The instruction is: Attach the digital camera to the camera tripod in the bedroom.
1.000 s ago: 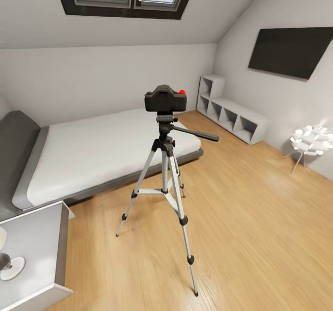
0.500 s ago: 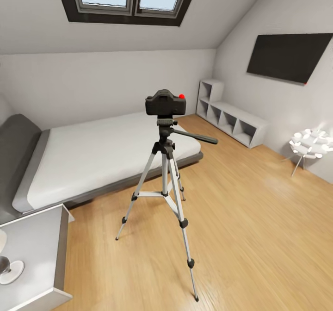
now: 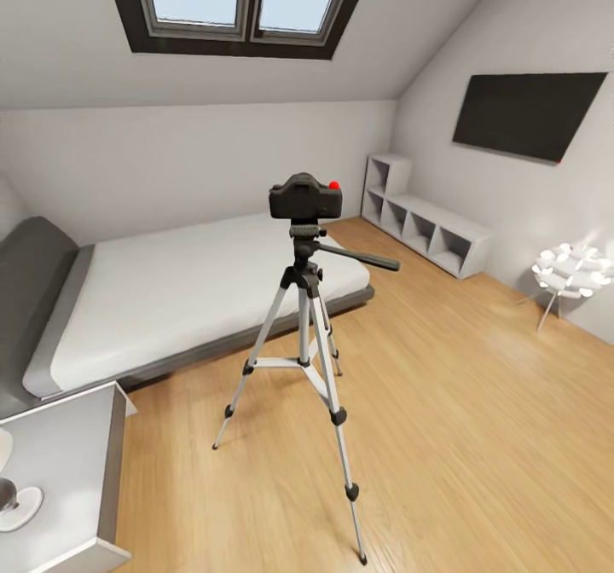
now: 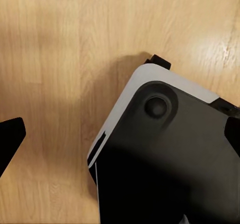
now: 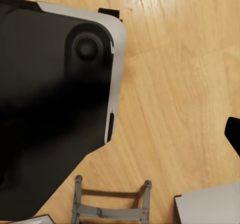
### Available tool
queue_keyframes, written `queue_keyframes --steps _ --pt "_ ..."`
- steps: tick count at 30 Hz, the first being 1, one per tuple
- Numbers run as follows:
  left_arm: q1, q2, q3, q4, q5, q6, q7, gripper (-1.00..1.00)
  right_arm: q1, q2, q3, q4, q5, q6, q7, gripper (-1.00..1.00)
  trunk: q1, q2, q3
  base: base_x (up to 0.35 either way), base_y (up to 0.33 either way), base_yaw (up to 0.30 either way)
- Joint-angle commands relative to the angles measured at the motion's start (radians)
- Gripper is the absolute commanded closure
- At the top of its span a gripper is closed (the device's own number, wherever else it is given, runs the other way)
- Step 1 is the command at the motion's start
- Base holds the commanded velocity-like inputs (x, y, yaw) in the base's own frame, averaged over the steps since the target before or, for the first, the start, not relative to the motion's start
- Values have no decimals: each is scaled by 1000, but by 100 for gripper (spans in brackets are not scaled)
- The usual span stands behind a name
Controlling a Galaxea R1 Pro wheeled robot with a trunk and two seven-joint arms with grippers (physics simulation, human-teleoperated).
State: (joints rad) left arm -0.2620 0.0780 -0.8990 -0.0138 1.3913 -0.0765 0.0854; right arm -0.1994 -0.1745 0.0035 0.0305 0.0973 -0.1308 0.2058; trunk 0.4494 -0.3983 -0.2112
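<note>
The bedroom has a light wood floor [image 3: 477,402] under white walls and a sloped ceiling, with a dark-framed skylight [image 3: 243,2] set in the slope. The camera tripod [image 3: 305,360] stands upright on the bare floor with its three silver legs spread, just off the foot corner of the low grey-framed bed [image 3: 188,292]. The digital camera [image 3: 306,198] sits level on top of the tripod's black head, its red dot showing at the top, and the long pan handle sticks out below it toward the white cube shelves [image 3: 426,228] along the far wall. A dark panel [image 3: 524,114] hangs above those shelves, and a white lamp [image 3: 573,270] stands near the room's right edge. A grey bedside cabinet [image 3: 64,462] occupies the near left corner. In the wrist views, black fingertips [image 4: 9,139] and [image 5: 234,131] show at the edges over the floor and the robot's dark base [image 4: 170,164]; I cannot tell how either gripper's jaws stand.
</note>
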Motion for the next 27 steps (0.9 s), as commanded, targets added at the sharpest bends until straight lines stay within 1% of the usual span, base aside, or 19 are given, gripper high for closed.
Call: queue_keyframes --steps 1,27 --pt "0 0 -9 -1 6 -2 5 -100 -2 0 0 3 10 -7 1 -100 1 -2 0 0 0 0" --pt "0 0 -9 -1 6 -2 5 -100 -2 0 0 3 10 -7 0 -100 1 -2 42 0 0 0"
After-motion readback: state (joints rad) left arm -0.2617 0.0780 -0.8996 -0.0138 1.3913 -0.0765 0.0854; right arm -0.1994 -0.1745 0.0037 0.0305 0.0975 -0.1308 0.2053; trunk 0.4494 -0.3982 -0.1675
